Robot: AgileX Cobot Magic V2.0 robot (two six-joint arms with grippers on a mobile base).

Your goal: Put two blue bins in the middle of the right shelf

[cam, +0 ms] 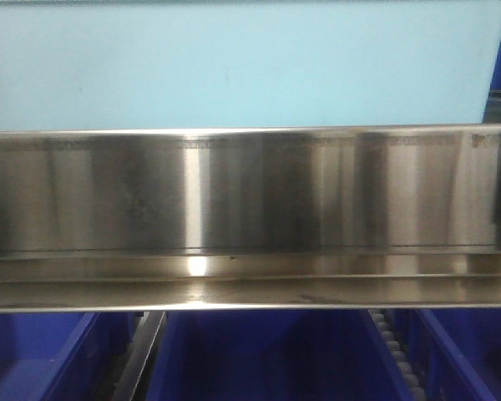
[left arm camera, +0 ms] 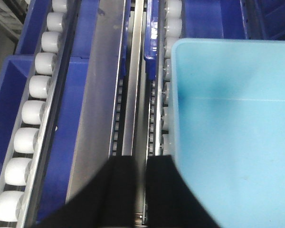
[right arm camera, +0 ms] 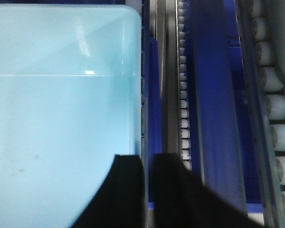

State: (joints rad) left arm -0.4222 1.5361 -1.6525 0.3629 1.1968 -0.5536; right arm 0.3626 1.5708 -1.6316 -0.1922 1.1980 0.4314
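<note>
A light blue bin (cam: 234, 58) fills the top of the front view, standing behind the broad, shiny front rail of the right shelf middle (cam: 250, 200). The left wrist view has this bin (left arm camera: 232, 133) on its right. My left gripper (left arm camera: 141, 164) hangs just off the bin's left rim, its dark fingers almost together with only metal rail showing in the slit. Seen from the right wrist, the bin (right arm camera: 61, 118) lies at the left. My right gripper (right arm camera: 148, 161) sits at its right rim, fingers close together, and no bin wall shows between them.
Dark blue bins (cam: 267, 355) stand on the tier below the rail. Rows of white rollers (left arm camera: 33, 88) and steel rails run beside them on the left. More rollers (right arm camera: 275, 104) and a dark blue bin wall (right arm camera: 213, 95) lie to the right.
</note>
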